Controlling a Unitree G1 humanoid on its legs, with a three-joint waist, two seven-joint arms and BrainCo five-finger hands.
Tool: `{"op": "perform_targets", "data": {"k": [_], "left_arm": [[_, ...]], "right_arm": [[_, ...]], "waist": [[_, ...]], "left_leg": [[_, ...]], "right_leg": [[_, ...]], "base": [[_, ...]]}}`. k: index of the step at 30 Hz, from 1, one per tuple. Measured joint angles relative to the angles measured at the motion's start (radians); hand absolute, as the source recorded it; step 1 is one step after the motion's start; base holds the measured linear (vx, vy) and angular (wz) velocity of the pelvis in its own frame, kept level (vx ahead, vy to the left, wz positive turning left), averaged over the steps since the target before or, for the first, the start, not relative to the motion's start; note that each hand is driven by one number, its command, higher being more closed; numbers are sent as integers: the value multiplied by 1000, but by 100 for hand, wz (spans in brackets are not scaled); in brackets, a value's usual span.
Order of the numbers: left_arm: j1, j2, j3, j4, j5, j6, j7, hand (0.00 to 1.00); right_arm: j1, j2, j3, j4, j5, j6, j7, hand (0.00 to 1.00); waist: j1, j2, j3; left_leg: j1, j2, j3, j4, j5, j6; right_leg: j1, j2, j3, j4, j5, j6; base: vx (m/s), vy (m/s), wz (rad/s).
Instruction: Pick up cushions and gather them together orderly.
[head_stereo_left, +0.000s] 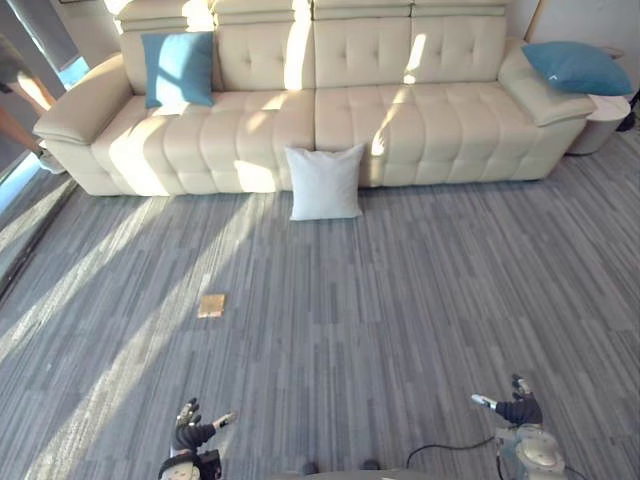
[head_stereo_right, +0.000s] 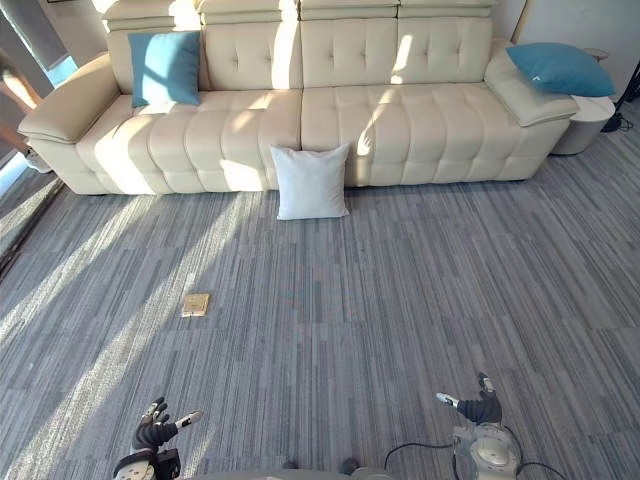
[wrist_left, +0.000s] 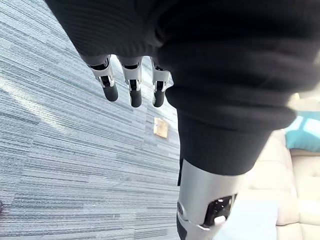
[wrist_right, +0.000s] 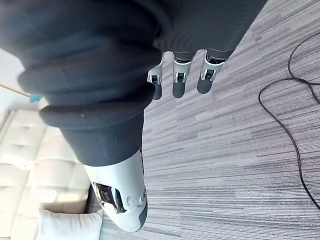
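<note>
Nearest us, low in the head views, the robot's left hand (head_stereo_left: 192, 430) and right hand (head_stereo_left: 514, 407) hang well apart over the floor. In each wrist view we see the fingers (wrist_left: 133, 93) loosely extended, with nothing between them and the thumb. Both hands are relaxed and carry nothing.

Under them spreads a grey carpet floor (head_stereo_left: 420, 300) of narrow striped tiles, crossed by broad slanting bands of sunlight on the robot's left. A small tan square plate (head_stereo_left: 211, 305) lies flat on the carpet ahead of the left hand, well apart from everything else.

Further on, a white square fabric cushion (head_stereo_left: 324, 182) stands upright on the carpet. Its back leans against the front of a long cream tufted leather sofa (head_stereo_left: 430, 130), at about the sofa's middle. The cushion looks plump and smooth, with pointed top corners.

The sofa runs along the far wall, with sun patches across its seats and backrest. On its left-end seat a blue square fabric cushion (head_stereo_left: 178, 68) stands upright against the backrest. At the right end a second, teal-blue cushion (head_stereo_left: 578, 67) lies flat. We think it rests across the sofa's arm and a round white side table (head_stereo_left: 598, 125) just beside it, though the angle makes this hard to tell. The three cushions sit well apart from one another.
</note>
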Motion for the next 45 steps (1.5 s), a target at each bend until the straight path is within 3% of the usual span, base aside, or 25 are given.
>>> {"op": "perform_targets", "data": {"k": [3,7,10,13,16,18,21,22,23,24,26,27,29,31,32,35,36,37,38,39,41,42,43,44,45], "left_arm": [[0,0,0,-35,0,2,1,0],[-2,0,0,-87,-10,2,4,0],[-4,2,-6,-128,-18,2,8,0],[-12,12,-29,-131,-18,2,23,0],[-17,34,-77,-131,-18,3,28,0],[-52,36,-91,-126,-19,3,39,0],[-102,36,-96,-118,-19,2,44,0],[-124,24,-98,-99,-17,1,44,0],[-131,24,-98,-94,-17,1,42,0],[-142,17,-106,-89,-16,1,41,0],[-137,-1,-116,-79,-17,1,42,0],[-119,-15,-116,-79,-17,0,41,0],[-108,-21,-113,-83,-17,0,41,0],[-104,-29,-111,-102,-17,1,40,0],[-98,-32,-111,-112,-17,1,41,0],[-69,-43,-111,-117,-18,3,41,0],[-61,-46,-111,-111,-18,4,42,0],[-53,-50,-110,-111,-19,3,43,0],[-62,-49,-101,-92,-20,3,46,0],[-76,-48,-97,-87,-20,3,46,0],[-98,-51,-84,-78,-18,3,44,0],[-98,-52,-86,-70,-17,3,44,0],[-98,-53,-87,-59,-16,4,44,0],[-98,-44,-93,-43,-16,10,45,0],[-96,-36,-105,-34,-16,15,46,0]], "right_arm": [[-13,12,0,1,0,3,-1,0],[-49,14,0,9,6,4,-8,0],[-64,14,11,11,6,5,-23,0],[-64,23,35,13,6,13,-25,0],[-45,30,57,14,6,18,-25,0],[-47,27,63,15,7,18,-25,0],[-38,23,62,16,7,18,-27,0],[-37,11,59,18,7,20,-27,0],[-54,12,55,17,7,22,-28,0],[-72,13,47,14,7,22,-30,0],[-78,14,55,13,8,21,-30,0],[-76,15,71,11,15,21,-32,0],[-83,42,73,-21,36,13,-42,0],[-87,69,74,-63,47,12,-42,0],[-88,70,75,-72,48,13,-42,0],[-99,67,75,-78,49,14,-44,0],[-92,65,74,-78,51,14,-47,0],[-81,66,70,-70,55,13,-52,0],[-85,73,77,6,57,16,-66,0],[-85,75,81,19,57,17,-67,0],[-74,79,74,29,56,17,-67,0],[-74,81,70,30,55,17,-68,0],[-77,82,72,35,54,16,-68,0],[-80,91,73,42,52,16,-66,0],[-81,97,80,48,44,18,-66,0]], "waist": [[3,0,3],[15,3,18],[15,-5,33],[11,-16,68],[7,-17,90],[-20,-12,108],[-54,-13,120],[-55,1,120],[-48,15,125],[-55,15,126],[-62,20,132],[-49,19,141],[-8,35,153],[39,11,167],[44,8,170],[75,5,173],[77,3,174],[80,7,171],[93,-34,159],[90,-46,153],[86,-69,151],[83,-71,151],[73,-72,152],[57,-75,155],[47,-76,156]], "left_leg": [[-34,2,19,16,-8,8],[-85,14,64,124,-87,20],[-110,6,87,223,-193,40],[-62,-7,89,234,-236,65],[12,0,82,240,-292,58],[68,25,51,213,-298,48],[158,59,-25,147,-301,-11],[176,91,-50,154,-310,-47],[171,107,-51,169,-293,-79],[154,99,-62,219,-228,-152],[87,110,-53,453,-81,-160],[-3,162,-28,709,13,-161],[-144,265,53,1057,-77,-70],[-321,300,146,1125,-144,-26],[-363,299,159,1101,-154,-18],[-488,259,166,754,-150,-24],[-496,208,124,550,-111,-71],[-484,181,97,404,-32,-69],[-463,132,98,408,28,15],[-476,118,96,427,0,17],[-481,85,94,546,-109,79],[-462,78,97,557,-138,82],[-434,69,97,559,-165,86],[-363,48,94,544,-201,91],[-297,35,91,519,-218,95]], "right_leg": [[-35,0,19,21,-6,7],[-106,-5,59,131,-64,24],[-224,-45,48,410,-196,82],[-367,-104,-35,745,-218,90],[-471,-132,-100,772,-253,76],[-520,-117,-118,592,-212,62],[-564,-82,-103,327,43,43],[-564,-70,-105,380,113,-30],[-578,-76,-114,433,84,-40],[-590,-105,-128,520,4,-40],[-494,-130,-170,530,-72,-36],[-375,-118,-173,453,-97,-34],[-227,-66,-155,349,-112,-49],[-98,-59,-127,252,-126,-37],[-69,-59,-116,227,-136,-30],[29,-72,-57,175,-185,17],[72,-90,-47,169,-218,48],[100,-98,-40,163,-242,67],[129,-138,-19,158,-261,77],[127,-150,-22,161,-251,68],[98,-201,4,318,-238,101],[73,-213,13,412,-234,123],[30,-227,32,543,-211,173],[-63,-254,63,813,-150,280],[-124,-263,66,981,-159,262]], "base": [[28,1,-15],[59,28,-35],[73,77,-25],[138,69,-13],[354,49,6],[546,-41,63],[646,-133,76],[529,-137,37],[631,-193,49],[624,-210,53],[775,-302,61],[643,-219,22],[591,-117,-23],[598,-57,-35],[509,15,-38],[515,130,-59],[583,264,-37],[833,374,-43],[608,276,-17],[616,249,3],[693,285,27],[608,261,10],[468,172,14],[470,136,20],[686,108,15]]}}
